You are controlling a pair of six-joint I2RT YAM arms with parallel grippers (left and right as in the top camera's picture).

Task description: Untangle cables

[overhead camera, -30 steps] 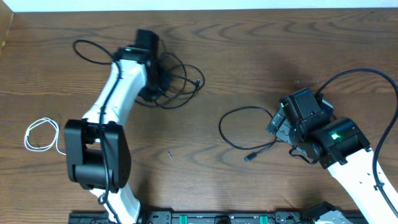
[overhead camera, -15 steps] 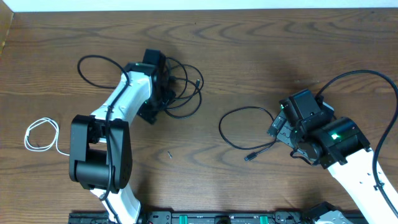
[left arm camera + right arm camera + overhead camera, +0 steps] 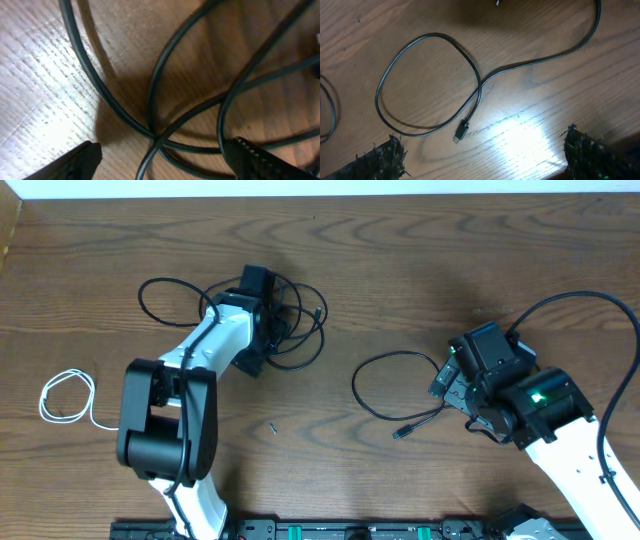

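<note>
here the left gripper (image 3: 160, 165), jaws spread and empty, sits over the long black cable (image 3: 157, 137), whose tangle its arm (image 3: 215, 345) partly hides. the right gripper (image 3: 485, 160) gapes empty above the shorter black cable (image 3: 479, 89), one end cut off. the white cable (image 3: 42, 398) coils far left, plug indistinct.

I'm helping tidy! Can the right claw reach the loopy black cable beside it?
Probably yes: the right claw is open right over that black cable, which lies alone on bare table.
</note>
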